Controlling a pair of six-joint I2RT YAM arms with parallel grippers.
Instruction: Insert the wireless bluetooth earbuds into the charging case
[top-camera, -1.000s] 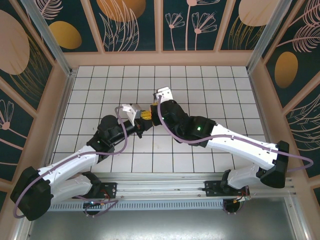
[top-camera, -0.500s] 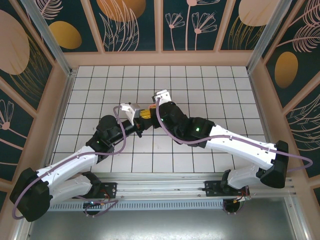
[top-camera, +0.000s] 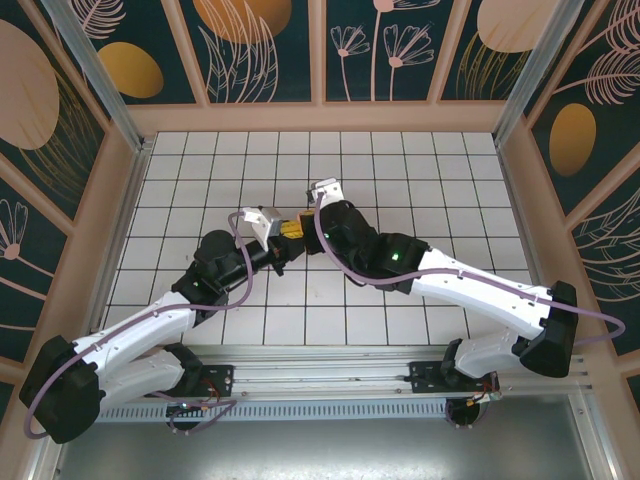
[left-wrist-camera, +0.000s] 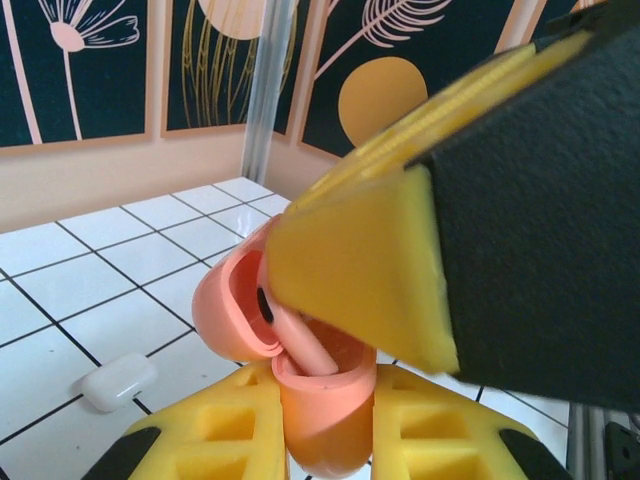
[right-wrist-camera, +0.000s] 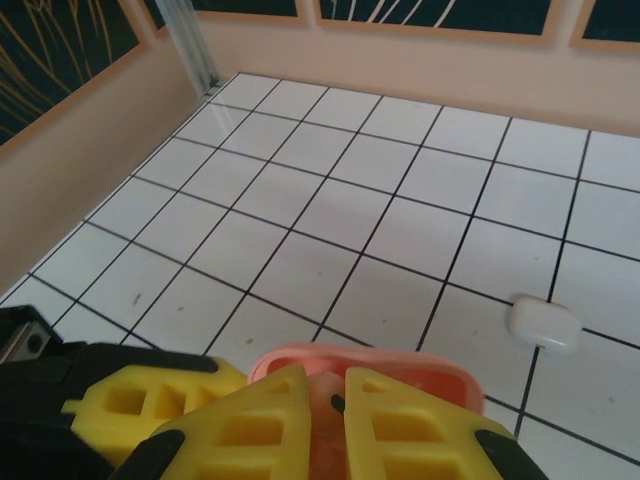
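Observation:
My left gripper (left-wrist-camera: 325, 412) is shut on a salmon-pink charging case (left-wrist-camera: 322, 425), held upright with its lid (left-wrist-camera: 222, 308) swung open to the left. From above, my right gripper (right-wrist-camera: 327, 398) is shut on a salmon-pink earbud (left-wrist-camera: 306, 342). The bud's stem reaches down into the case's mouth. In the right wrist view the bud (right-wrist-camera: 326, 425) sits between the yellow fingers, with the case rim (right-wrist-camera: 405, 360) just beyond them. In the top view both grippers meet in mid-table, the left gripper (top-camera: 282, 241) beside the right gripper (top-camera: 297, 226). The other earbuds are hidden.
A closed white rounded case (right-wrist-camera: 544, 322) lies on the white tiled floor (right-wrist-camera: 330, 200) a tile or so away, also low left in the left wrist view as the white case (left-wrist-camera: 118, 381). Wooden walls (top-camera: 320, 118) ring the table.
Almost nothing: both grippers stay joined at the same spot, with only a slight shift of the right wrist.

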